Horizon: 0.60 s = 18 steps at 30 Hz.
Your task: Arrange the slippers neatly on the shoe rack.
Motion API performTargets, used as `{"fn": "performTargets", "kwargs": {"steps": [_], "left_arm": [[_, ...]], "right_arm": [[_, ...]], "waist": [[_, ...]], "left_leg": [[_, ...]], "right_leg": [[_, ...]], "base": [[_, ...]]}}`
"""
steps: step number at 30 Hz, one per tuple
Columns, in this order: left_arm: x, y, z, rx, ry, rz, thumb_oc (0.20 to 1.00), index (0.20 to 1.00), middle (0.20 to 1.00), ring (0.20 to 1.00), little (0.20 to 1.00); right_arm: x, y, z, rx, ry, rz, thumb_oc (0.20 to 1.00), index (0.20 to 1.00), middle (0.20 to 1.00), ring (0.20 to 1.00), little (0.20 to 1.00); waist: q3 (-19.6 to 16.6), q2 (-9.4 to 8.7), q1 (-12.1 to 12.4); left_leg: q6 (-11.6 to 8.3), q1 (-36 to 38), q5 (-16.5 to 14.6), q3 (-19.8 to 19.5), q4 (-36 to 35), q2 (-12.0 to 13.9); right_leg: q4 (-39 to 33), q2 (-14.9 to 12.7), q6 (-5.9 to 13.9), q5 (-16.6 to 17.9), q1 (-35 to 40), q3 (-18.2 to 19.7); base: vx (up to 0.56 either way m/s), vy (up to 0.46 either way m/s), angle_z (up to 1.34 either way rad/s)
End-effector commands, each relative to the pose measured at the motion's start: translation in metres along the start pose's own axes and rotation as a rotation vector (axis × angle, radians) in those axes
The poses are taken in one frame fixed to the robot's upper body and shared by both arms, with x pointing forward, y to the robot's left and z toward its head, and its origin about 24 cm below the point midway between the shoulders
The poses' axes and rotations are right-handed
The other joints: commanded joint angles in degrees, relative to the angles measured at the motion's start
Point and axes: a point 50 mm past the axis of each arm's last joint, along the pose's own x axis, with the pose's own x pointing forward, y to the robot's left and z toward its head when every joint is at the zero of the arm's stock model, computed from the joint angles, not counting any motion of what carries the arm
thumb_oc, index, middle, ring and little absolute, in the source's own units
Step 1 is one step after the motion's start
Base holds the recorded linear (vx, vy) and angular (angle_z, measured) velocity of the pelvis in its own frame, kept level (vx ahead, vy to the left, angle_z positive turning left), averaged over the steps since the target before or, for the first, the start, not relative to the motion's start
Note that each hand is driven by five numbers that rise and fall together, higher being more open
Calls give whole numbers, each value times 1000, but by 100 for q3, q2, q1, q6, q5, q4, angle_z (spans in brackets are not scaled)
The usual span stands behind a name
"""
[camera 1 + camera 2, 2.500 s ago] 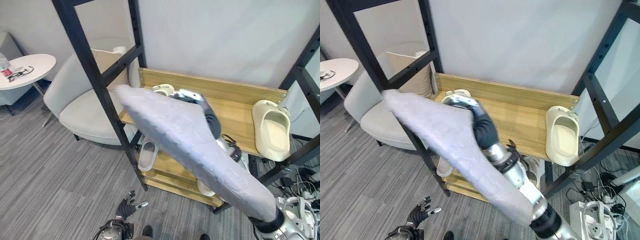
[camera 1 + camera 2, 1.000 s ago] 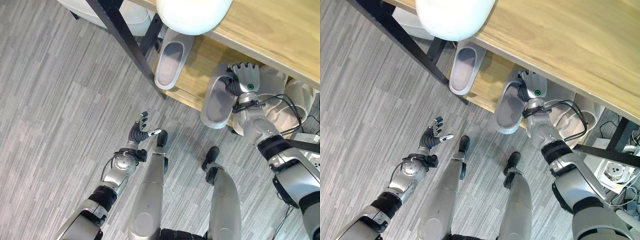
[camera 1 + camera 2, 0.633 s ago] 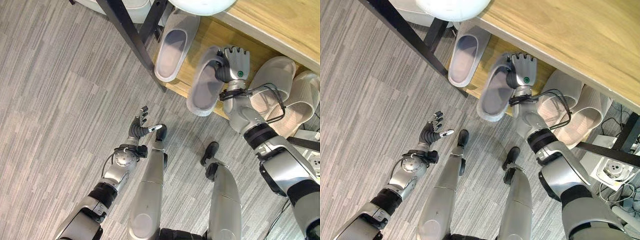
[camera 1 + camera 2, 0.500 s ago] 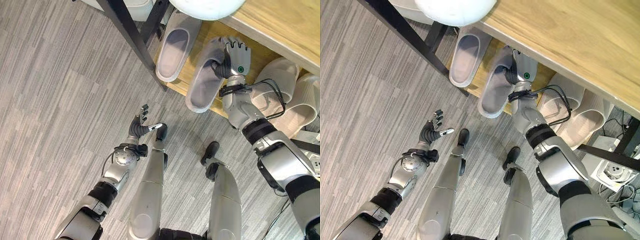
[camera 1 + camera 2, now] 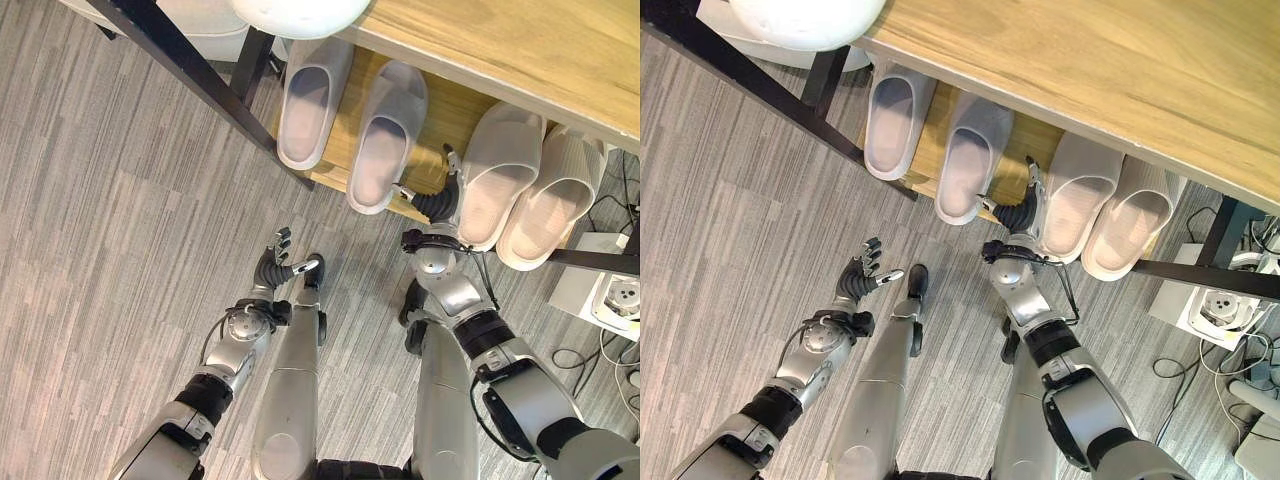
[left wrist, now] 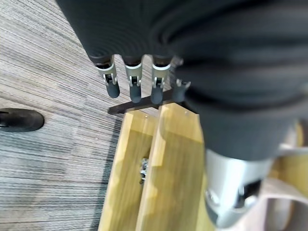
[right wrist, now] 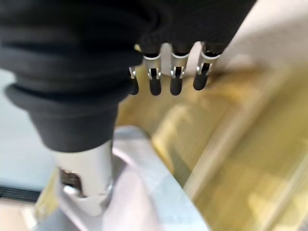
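Four slippers sit in a row on the low wooden shelf of the shoe rack, toes pointing far, heels hanging a little over the near edge. They are soft open-toed slides, pale grey to off-white, with a broad band over the front and a dished footbed. The left slipper and the second slipper lie side by side, near each other with a narrow gap, both straight. To the right, past a strip of bare wood, the third slipper and the right slipper lie close together and angled slightly to the right; the right one looks ribbed across its band.

The right robot hand is raised at the near edge of the shelf, between the second and third slippers, just beside the heel of the third. Its fingers are straight and spread, thumb out to the left, holding nothing; its wrist view shows the fingertips extended in a row over the wood.

The left robot hand hangs over the grey striped floor, well apart from the rack, fingers relaxed and apart, empty. Above the shelf runs the upper wooden shelf, with a white rounded object at its left near edge.
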Motion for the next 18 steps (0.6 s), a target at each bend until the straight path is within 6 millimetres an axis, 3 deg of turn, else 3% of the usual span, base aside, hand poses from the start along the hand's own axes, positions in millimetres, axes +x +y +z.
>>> {"fn": "performTargets", "kwargs": {"steps": [1,3,6,9,14,18], "left_arm": [[0,-2,3,42,-26,-10,1000,1000,1000,1000,1000],[2,-1,3,43,-22,-9,1000,1000,1000,1000,1000],[3,-2,5,50,-25,-24,1000,1000,1000,1000,1000],[3,-2,4,54,-22,-32,1000,1000,1000,1000,1000],[3,-7,5,59,-26,-70,1000,1000,1000,1000,1000],[6,-10,7,74,-23,-87,1000,1000,1000,1000,1000]], "right_arm": [[15,-1,11,222,51,49,1000,1000,1000,1000,1000],[14,7,8,377,129,88,1000,1000,1000,1000,1000],[17,15,14,472,157,141,1000,1000,1000,1000,1000],[19,19,19,487,150,168,1000,1000,1000,1000,1000],[34,25,44,569,120,196,1000,1000,1000,1000,1000],[30,36,54,667,131,253,1000,1000,1000,1000,1000]], "waist": [[-202,101,232],[-201,113,251],[-201,117,314],[-201,115,347],[-201,151,489],[-202,146,542]], "left_leg": [[-19,3,-861,-57,185,137],[-34,-14,-850,-69,164,131],[-50,7,-836,-81,129,124],[-51,15,-840,-78,136,121],[-59,63,-825,-79,98,92],[-69,76,-799,-92,62,82]], "right_leg": [[-406,-164,437,-308,377,256],[-418,-169,430,-296,369,239],[-442,-181,433,-287,402,222],[-448,-189,431,-288,422,212],[-477,-197,440,-276,497,188],[-516,-203,435,-272,531,171]], "base": [[0,0,0],[0,0,0],[8,-15,2],[6,-10,3],[5,-3,2],[6,-5,2]]}}
